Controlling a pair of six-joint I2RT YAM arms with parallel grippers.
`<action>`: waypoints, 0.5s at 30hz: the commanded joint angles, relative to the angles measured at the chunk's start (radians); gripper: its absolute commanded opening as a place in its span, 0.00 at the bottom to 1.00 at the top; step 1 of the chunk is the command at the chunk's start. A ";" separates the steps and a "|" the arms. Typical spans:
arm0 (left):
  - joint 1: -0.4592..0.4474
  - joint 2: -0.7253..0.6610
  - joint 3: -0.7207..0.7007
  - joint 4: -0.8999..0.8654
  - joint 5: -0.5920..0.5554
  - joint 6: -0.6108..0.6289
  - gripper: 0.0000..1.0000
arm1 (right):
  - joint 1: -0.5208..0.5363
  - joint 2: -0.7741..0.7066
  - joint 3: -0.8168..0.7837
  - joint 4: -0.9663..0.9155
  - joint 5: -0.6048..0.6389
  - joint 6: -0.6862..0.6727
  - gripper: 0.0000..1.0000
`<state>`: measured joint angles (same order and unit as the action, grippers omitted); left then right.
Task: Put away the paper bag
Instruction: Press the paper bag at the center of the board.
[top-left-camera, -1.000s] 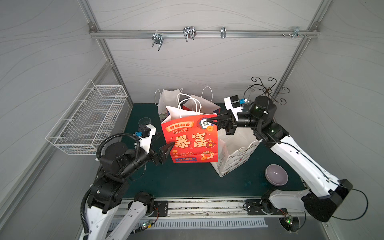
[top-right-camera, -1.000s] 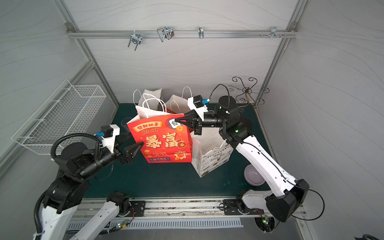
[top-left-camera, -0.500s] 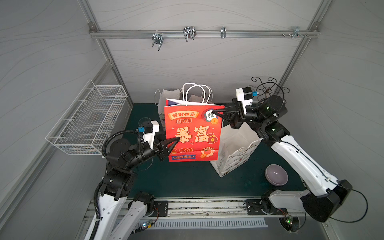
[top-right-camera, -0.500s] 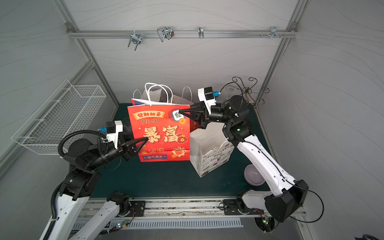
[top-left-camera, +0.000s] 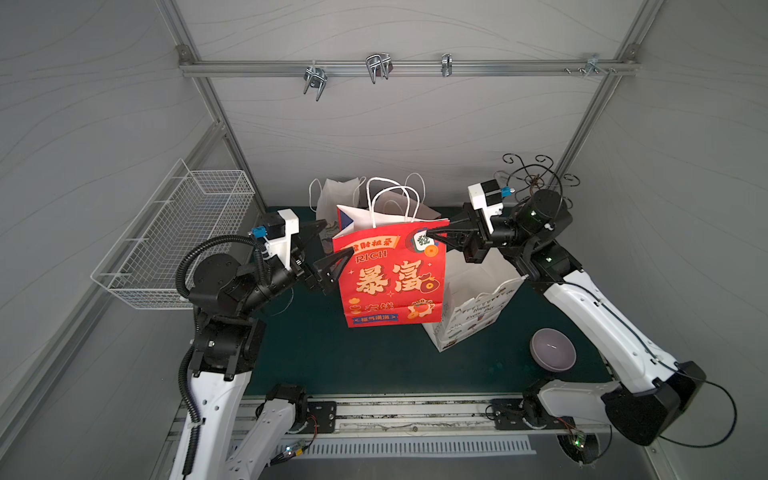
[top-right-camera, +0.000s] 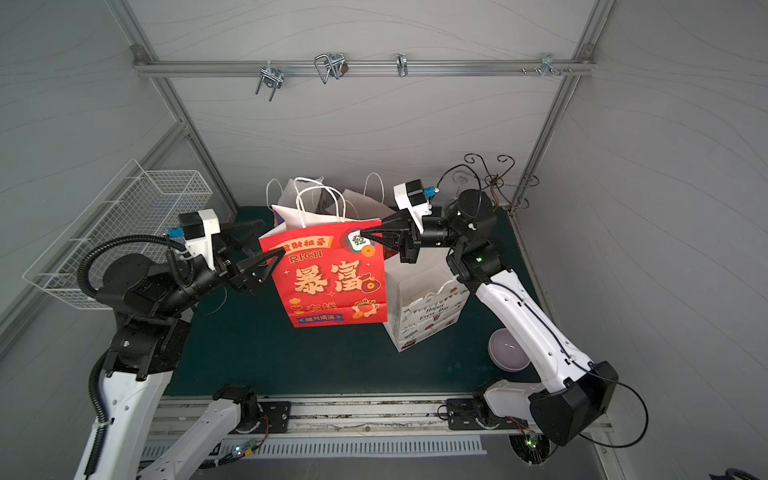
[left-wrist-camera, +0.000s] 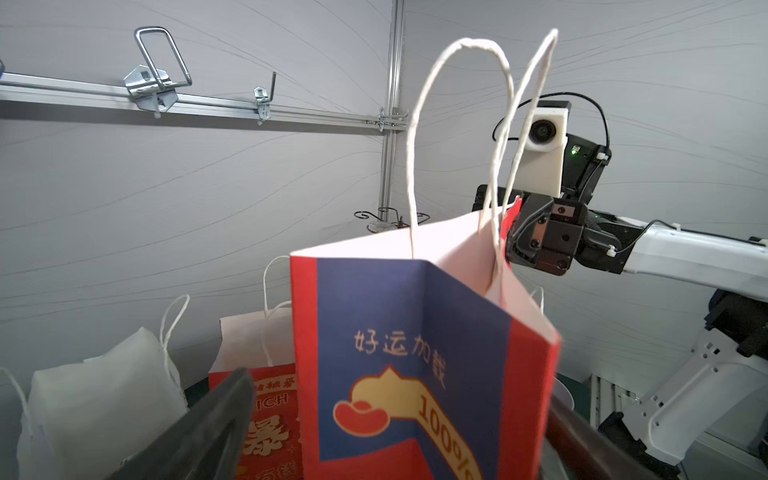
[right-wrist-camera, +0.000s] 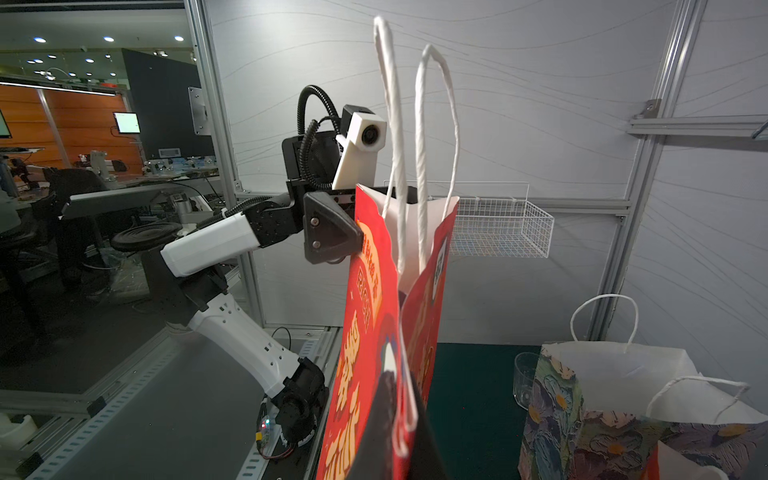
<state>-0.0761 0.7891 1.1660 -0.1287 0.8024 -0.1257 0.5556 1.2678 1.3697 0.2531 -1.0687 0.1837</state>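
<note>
Hanging above the table (top-left-camera: 332, 361), one red paper bag (top-left-camera: 390, 286) reading "RICH" carried two white handles (top-left-camera: 390, 199). The right pincer (top-left-camera: 432, 237) was clamped on its top corner, and the left pincer (top-left-camera: 337, 240) stood wide apart astride the opposite edge.

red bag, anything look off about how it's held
Only one top corner of the red bag is pinched, in the shut right tool; the open left tool straddles the opposite edge without gripping. No tears or spills visible.

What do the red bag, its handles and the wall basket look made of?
Red bag: paper, smooth printed finish, sharp fold creases.
Handles: twisted white paper cord, judging by the spiral texture.
Basket: white-coated metal wire, probably, an open welded grid.
</note>
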 joint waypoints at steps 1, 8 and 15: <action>0.032 0.034 0.054 0.072 0.119 0.020 1.00 | -0.005 -0.024 0.030 -0.013 -0.050 -0.013 0.00; 0.127 0.117 0.058 0.218 0.360 -0.104 1.00 | -0.005 -0.001 0.044 0.037 -0.086 0.030 0.00; 0.104 0.191 0.028 0.493 0.467 -0.325 0.89 | 0.006 0.020 0.052 0.064 -0.068 0.047 0.00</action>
<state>0.0391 0.9764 1.1831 0.1967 1.1870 -0.3588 0.5560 1.2804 1.3941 0.2764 -1.1233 0.2131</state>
